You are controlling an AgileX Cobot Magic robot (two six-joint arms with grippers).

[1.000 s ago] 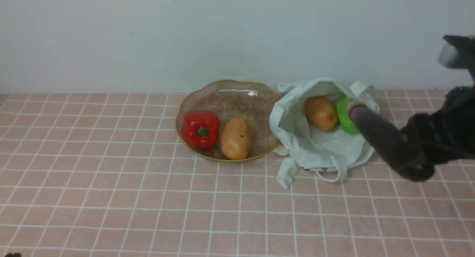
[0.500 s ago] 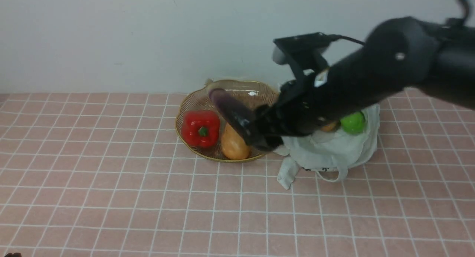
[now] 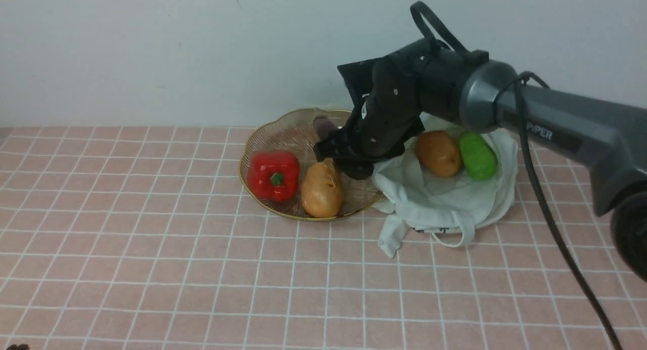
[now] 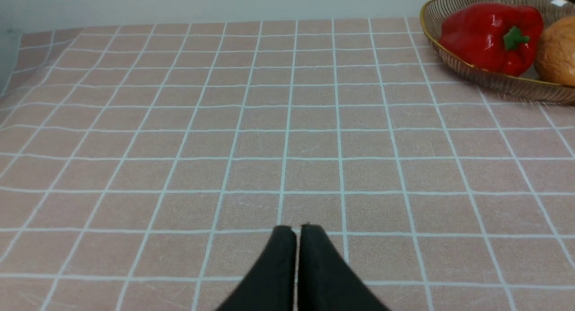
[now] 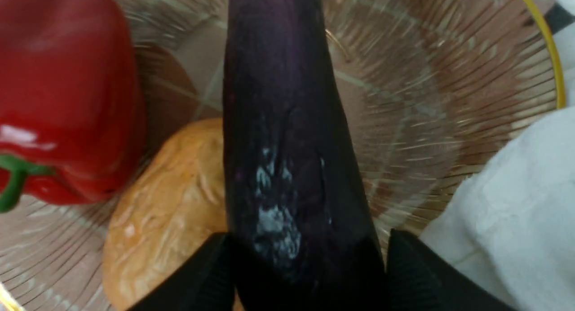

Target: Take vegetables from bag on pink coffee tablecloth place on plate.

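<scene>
A dark purple eggplant (image 5: 287,122) lies lengthwise between the fingers of my right gripper (image 5: 308,233), low over the ribbed glass plate (image 5: 426,99). A thin gap shows between the eggplant and one finger, so the jaws stand a little wider than it. In the front view both ends of the eggplant stick out past the gripper (image 3: 349,168) above the plate (image 3: 283,132). A tan potato (image 3: 322,189) rests in the plate. The white bag (image 3: 445,203) holds another potato (image 3: 437,154) and a green vegetable (image 3: 477,156). My left gripper (image 4: 294,228) is shut and empty over the pink tablecloth (image 4: 224,122).
A red bell pepper (image 3: 273,174) lies in the plate's left half, beside the potato. The bag's handles trail toward the front on the cloth. A plain wall stands behind the plate and bag. The right arm reaches across above the bag.
The right arm swung left from beside the bag to over the plate, carrying the eggplant. It has come down low and its jaws have widened slightly. The left gripper has not moved.
</scene>
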